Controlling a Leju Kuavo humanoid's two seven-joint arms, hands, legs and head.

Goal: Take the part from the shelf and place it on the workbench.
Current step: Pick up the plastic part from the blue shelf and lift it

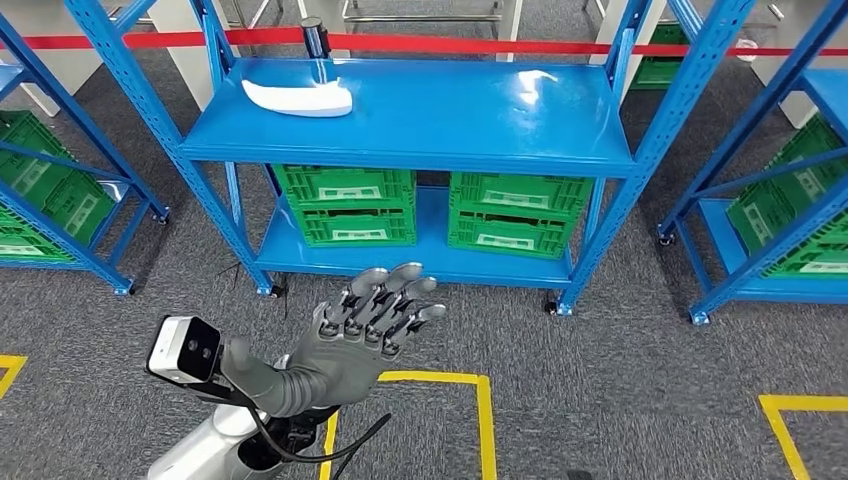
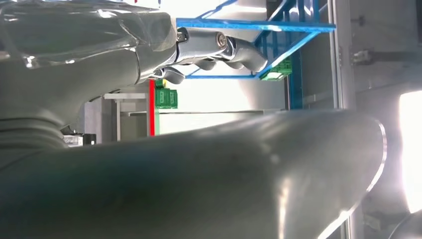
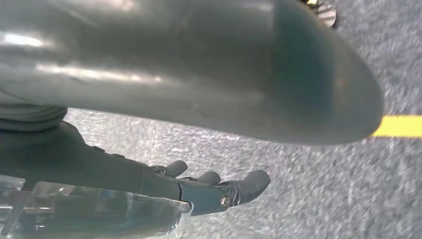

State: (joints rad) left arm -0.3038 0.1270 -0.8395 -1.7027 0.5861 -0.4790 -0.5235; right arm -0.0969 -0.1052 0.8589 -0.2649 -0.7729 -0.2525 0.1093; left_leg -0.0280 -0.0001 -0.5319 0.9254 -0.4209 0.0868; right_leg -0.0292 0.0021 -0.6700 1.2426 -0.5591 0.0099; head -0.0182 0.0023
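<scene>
Part-fetching has barely begun, as we judge it: our left hand (image 1: 370,330) is raised in front of us with its fingers spread and nothing in them, well short of the shelf (image 1: 420,140) and above the grey carpet. Our right hand (image 3: 209,191) hangs over the carpet near a yellow floor line (image 3: 398,125), fingers loosely extended and holding nothing that we can see. Beyond the left hand stands the blue shelf, and one white part (image 1: 298,97) lies on its top board, near the back left corner, untouched. Reaching, grasping, lifting and carrying it to the workbench are all left to do. We count one white part, one dark cylinder (image 1: 316,38) just behind it at the back edge, and two stacks of two green crates (image 1: 347,203) side by side on the lower board. More green crates sit in the neighbouring racks on either side.
</scene>
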